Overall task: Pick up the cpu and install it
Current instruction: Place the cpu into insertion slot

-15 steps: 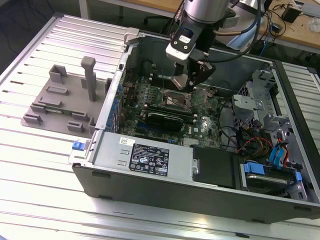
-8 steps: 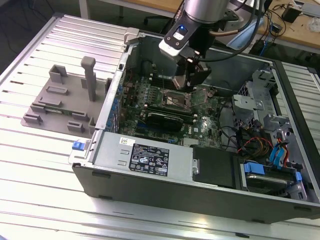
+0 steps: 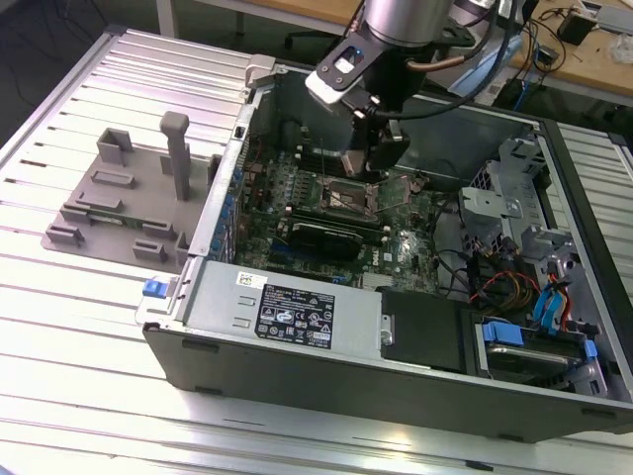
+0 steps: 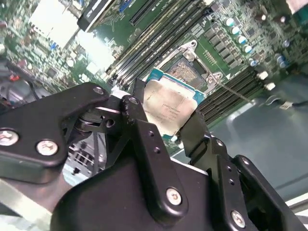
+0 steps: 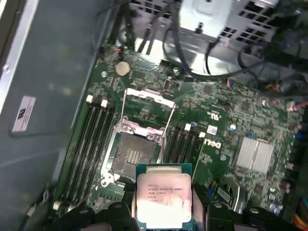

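One claw grips one cpu between two fingers above one open socket

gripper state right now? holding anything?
Gripper: shut on the cpu, gripped at two opposite edges, held over the motherboard near the open socket, which is empty.

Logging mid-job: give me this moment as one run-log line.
tool: shut on cpu | cpu: held clear, near socket | socket: open, empty | installed: no
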Robot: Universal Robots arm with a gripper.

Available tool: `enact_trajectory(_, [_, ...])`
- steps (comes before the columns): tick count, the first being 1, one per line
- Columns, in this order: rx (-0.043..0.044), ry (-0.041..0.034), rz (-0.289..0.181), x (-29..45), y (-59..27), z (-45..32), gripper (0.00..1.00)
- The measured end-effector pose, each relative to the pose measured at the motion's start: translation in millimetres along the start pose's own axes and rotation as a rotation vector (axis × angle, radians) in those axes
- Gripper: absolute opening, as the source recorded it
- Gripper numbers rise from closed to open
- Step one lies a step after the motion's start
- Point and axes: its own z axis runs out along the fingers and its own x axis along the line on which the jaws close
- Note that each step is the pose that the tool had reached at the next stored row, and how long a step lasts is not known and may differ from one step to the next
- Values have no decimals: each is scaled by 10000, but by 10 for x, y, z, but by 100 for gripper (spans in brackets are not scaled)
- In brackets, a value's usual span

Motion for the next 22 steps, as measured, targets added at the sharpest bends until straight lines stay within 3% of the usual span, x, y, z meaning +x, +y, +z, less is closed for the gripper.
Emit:
enact_trajectory(7, [33, -126, 2570, 0, -1, 16, 55])
enact_trajectory(10, [30, -103, 2576, 0, -1, 17, 55])
enact_trajectory(13, [-9, 87, 2489, 1, -1, 24, 55])
enact_trajectory(14, [-13, 113, 2464, 1, -2, 31, 55])
enact_trajectory(19, [-15, 140, 2225, 2, -5, 96, 55])
enact_trajectory(22, [-14, 145, 2120, 2, -6, 188, 55])
